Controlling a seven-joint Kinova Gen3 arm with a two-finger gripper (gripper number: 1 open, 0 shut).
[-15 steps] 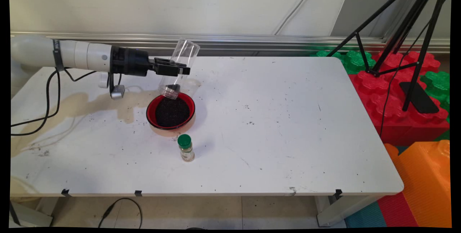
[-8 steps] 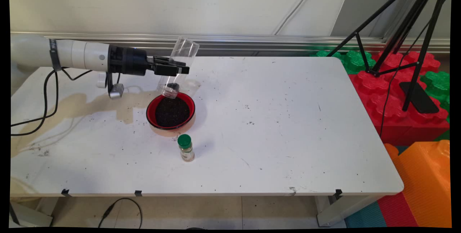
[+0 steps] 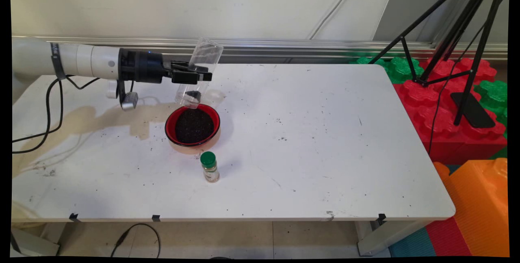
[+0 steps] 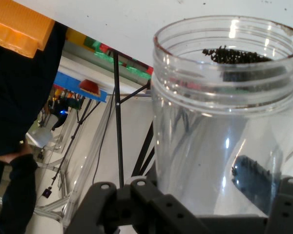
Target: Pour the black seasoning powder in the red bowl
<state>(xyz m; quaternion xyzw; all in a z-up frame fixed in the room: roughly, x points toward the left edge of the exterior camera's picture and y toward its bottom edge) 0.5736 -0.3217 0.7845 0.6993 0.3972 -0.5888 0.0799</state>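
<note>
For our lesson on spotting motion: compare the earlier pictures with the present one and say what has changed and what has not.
The tool, shut on the clear jar throughout, has risen a little and drawn slightly left, lifting the jar's downturned mouth farther above the red bowl. A few dark grains remain near the mouth. The bowl of dark grains and the green-capped bottle stayed put.

One clear jar [image 3: 199, 74] between the fingers; below them, one red bowl [image 3: 192, 125] of dark grains, one green-capped spice bottle [image 3: 209, 167].

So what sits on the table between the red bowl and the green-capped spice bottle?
Nothing: in the main view only bare white table separates the red bowl from the spice bottle just in front of it.
</note>
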